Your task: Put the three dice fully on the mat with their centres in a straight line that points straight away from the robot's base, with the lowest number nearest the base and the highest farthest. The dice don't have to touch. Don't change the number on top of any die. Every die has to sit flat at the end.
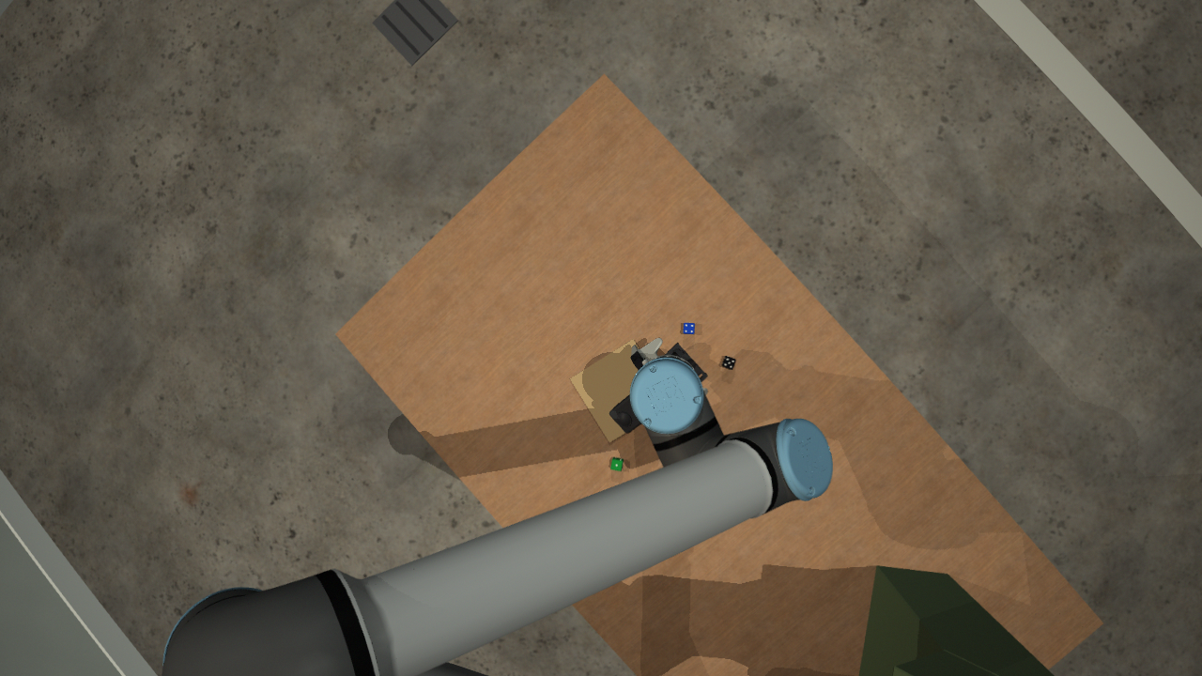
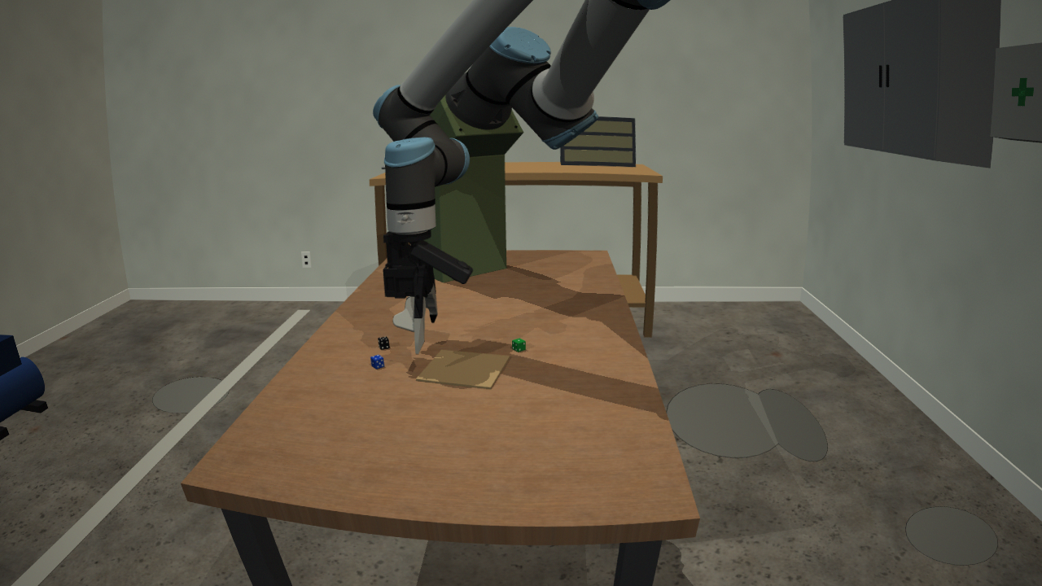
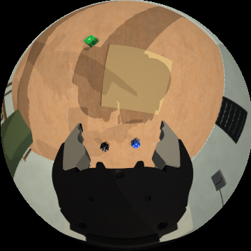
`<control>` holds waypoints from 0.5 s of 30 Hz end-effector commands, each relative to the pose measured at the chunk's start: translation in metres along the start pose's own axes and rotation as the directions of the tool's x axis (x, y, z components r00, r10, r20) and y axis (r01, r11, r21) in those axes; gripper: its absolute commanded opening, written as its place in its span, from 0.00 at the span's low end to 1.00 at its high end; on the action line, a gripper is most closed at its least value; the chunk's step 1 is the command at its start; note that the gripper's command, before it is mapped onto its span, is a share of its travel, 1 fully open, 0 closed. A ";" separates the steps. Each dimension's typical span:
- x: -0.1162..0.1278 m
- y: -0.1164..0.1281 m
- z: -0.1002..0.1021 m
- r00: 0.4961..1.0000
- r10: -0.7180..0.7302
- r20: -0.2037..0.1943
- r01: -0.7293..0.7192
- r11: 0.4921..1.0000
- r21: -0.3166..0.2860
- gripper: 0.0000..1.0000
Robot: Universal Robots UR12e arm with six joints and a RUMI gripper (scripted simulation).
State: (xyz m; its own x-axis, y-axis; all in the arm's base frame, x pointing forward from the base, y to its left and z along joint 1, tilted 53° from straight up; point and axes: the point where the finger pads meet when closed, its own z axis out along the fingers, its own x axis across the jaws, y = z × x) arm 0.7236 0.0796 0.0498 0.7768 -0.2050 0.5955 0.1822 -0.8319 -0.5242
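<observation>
A tan mat point(image 2: 461, 368) lies on the wooden table; it also shows in the wrist view point(image 3: 136, 81) and partly under the arm in the overhead view point(image 1: 601, 386). A blue die point(image 1: 688, 328) point(image 2: 377, 361) point(image 3: 135, 143) and a black die point(image 1: 729, 361) point(image 2: 383, 342) point(image 3: 104, 146) sit on the bare table beside the mat. A green die point(image 1: 616, 464) point(image 2: 518, 344) point(image 3: 90, 40) sits off the mat on its other side. My gripper point(image 2: 422, 327) point(image 3: 120, 122) is open and empty, above the table near the mat's edge, between the mat and the blue and black dice.
The green robot pedestal point(image 2: 473, 196) stands at the table's far end. A second table point(image 2: 583, 174) with a slatted crate point(image 2: 598, 142) stands behind it. My arm crosses over the table near the mat in the overhead view.
</observation>
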 end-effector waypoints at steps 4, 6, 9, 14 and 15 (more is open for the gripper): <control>-0.018 -0.050 -0.001 1.000 0.000 -0.002 0.000 1.000 -0.002 1.00; -0.024 -0.068 0.000 1.000 0.000 -0.002 0.000 1.000 -0.002 1.00; -0.034 -0.095 0.000 1.000 0.000 -0.002 0.000 1.000 -0.002 1.00; -0.048 -0.133 0.000 1.000 0.000 -0.002 0.000 1.000 -0.002 1.00; -0.050 -0.139 0.000 1.000 0.000 -0.002 0.000 1.000 -0.002 1.00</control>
State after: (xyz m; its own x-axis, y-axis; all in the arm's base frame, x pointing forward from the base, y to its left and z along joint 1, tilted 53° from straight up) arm 0.6707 0.1820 0.0844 0.7770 -0.2044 0.5954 0.1832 -0.8314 -0.5246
